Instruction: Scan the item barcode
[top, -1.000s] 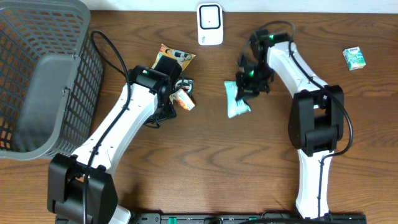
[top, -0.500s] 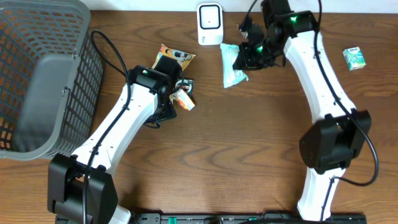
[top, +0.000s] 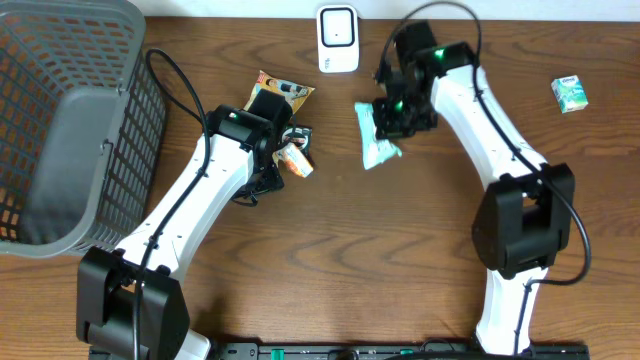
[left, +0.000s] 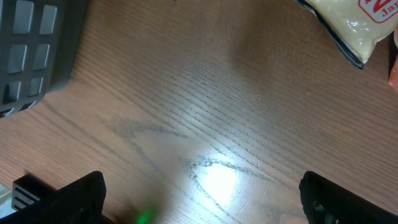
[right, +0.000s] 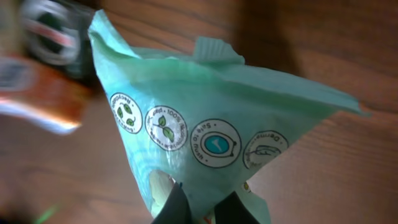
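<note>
My right gripper (top: 393, 115) is shut on a teal packet (top: 374, 142), which hangs below and to the right of the white scanner (top: 338, 38) at the table's back edge. In the right wrist view the packet (right: 205, 124) fills the frame, showing round printed logos, and both dark fingers of the gripper (right: 202, 210) pinch its lower edge. No barcode shows on that face. My left gripper (left: 208, 200) stands wide open over bare wood, nothing between its fingers, close to an orange packet (top: 297, 161) and a yellow snack bag (top: 281, 92).
A large grey basket (top: 140, 100) fills the back left; its corner (left: 31, 50) shows in the left wrist view. A small green box (top: 570, 93) lies at the far right. The yellow bag's edge (left: 345, 25) is ahead of the left gripper.
My right arm carried the teal packet from the table's middle up beside the scanner, then brought it back down and forward a little. The left arm has not moved.
</note>
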